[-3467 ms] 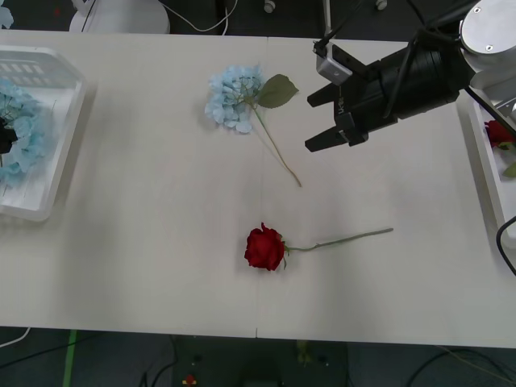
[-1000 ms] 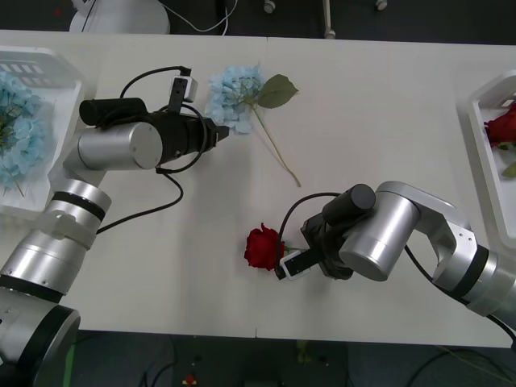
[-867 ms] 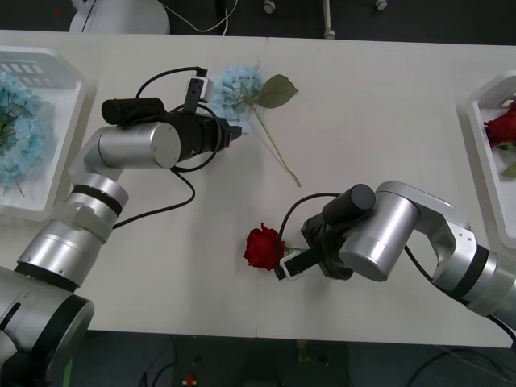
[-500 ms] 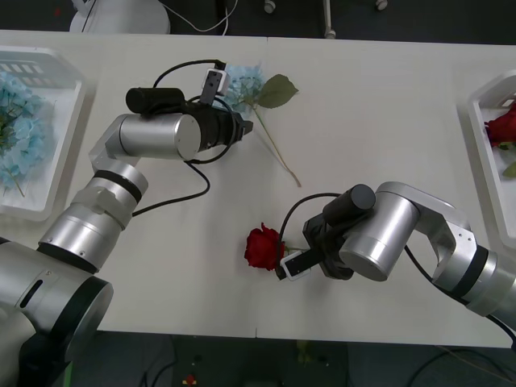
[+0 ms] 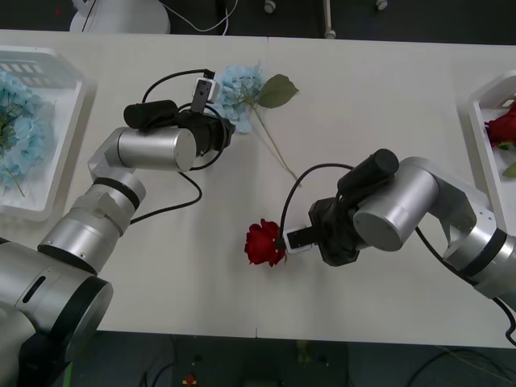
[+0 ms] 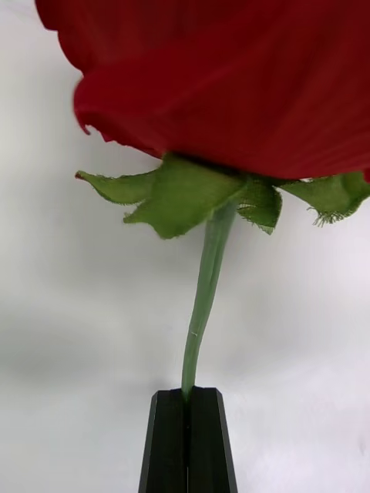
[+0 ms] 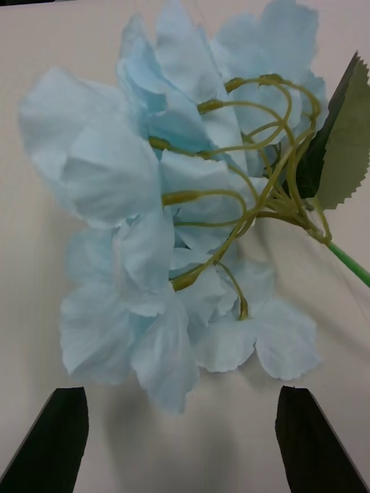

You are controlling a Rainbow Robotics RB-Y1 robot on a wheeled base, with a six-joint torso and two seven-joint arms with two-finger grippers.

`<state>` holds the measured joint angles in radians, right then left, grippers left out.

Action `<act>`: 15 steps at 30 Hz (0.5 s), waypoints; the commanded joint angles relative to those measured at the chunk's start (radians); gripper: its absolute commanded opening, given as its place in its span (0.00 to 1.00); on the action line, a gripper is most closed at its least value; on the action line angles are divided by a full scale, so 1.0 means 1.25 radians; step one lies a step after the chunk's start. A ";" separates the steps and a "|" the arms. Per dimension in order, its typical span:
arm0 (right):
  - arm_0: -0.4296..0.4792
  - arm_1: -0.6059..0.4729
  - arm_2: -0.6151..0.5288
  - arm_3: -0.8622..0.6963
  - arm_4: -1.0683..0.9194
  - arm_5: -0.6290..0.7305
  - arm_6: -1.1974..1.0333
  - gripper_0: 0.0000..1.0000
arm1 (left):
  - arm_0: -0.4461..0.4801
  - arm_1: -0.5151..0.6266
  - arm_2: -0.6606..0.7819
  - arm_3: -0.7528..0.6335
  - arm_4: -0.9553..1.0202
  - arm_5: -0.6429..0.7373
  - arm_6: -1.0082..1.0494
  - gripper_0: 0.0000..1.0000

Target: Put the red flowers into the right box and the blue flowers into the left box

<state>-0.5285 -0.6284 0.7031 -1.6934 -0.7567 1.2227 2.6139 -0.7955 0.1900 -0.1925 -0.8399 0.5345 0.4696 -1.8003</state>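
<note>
My right gripper (image 6: 187,431) pinched the red rose's (image 5: 264,243) thin stem, bloom leftward; my left gripper (image 7: 185,439) gaped before the papery blue flower (image 7: 181,208).

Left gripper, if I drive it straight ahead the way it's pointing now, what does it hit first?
Most likely the blue flower lying on the table: the left gripper is open and the pale petals sit directly beyond its fingers, with nothing between. How high the fingers are above the table is unclear.
</note>
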 commanded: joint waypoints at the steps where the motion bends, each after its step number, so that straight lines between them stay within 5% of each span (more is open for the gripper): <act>1: 0.009 0.012 -0.157 -0.065 -0.082 0.060 -0.222 0.00 | -0.045 0.000 -0.004 -0.004 -0.015 -0.015 -0.016 0.62; 3: 0.009 0.011 -0.211 -0.076 -0.106 0.075 -0.312 0.00 | -0.046 0.000 -0.005 -0.004 -0.019 -0.015 -0.018 0.53; 7: 0.007 0.001 -0.335 -0.079 -0.151 0.082 -0.517 0.00 | -0.046 -0.005 -0.005 -0.004 -0.020 -0.033 -0.013 0.52; 10: 0.007 -0.020 -0.405 -0.077 -0.144 0.082 -0.622 0.00 | -0.050 -0.006 -0.005 -0.004 -0.015 -0.038 -0.009 0.22; 11: 0.007 -0.020 -0.405 -0.077 -0.144 0.082 -0.622 0.00 | -0.050 -0.006 -0.005 -0.004 -0.015 -0.038 -0.009 0.22; 12: 0.007 -0.037 -0.446 -0.075 -0.135 0.081 -0.670 0.00 | -0.050 -0.006 -0.005 -0.004 -0.014 -0.049 -0.005 0.00; 15: 0.007 -0.067 -0.502 -0.073 -0.086 0.072 -0.714 0.00 | -0.050 -0.006 -0.005 -0.004 -0.009 -0.063 0.001 0.00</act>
<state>-0.5224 -0.6489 0.1386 -1.7526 -0.9098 1.3216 1.7534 -0.7992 0.1892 -0.1930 -0.8347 0.5203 0.4170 -1.8003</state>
